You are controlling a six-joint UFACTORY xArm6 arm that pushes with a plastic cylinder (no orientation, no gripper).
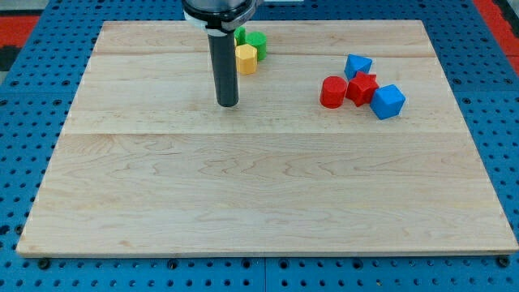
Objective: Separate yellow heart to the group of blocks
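A yellow block (246, 58), whose heart shape I cannot make out for sure, sits near the view's top, touching a green block (255, 42) behind it. Another green block (239, 36) is partly hidden by the rod. My tip (227, 104) rests on the board below and slightly left of the yellow block, a short gap apart. At the view's right is a cluster: a red cylinder (332, 92), a red star-like block (362, 88), a blue block (358, 66) and a blue cube (388, 101).
The wooden board (259, 195) lies on a blue perforated table (24, 97). The arm's dark housing (219, 10) hangs over the board's top edge.
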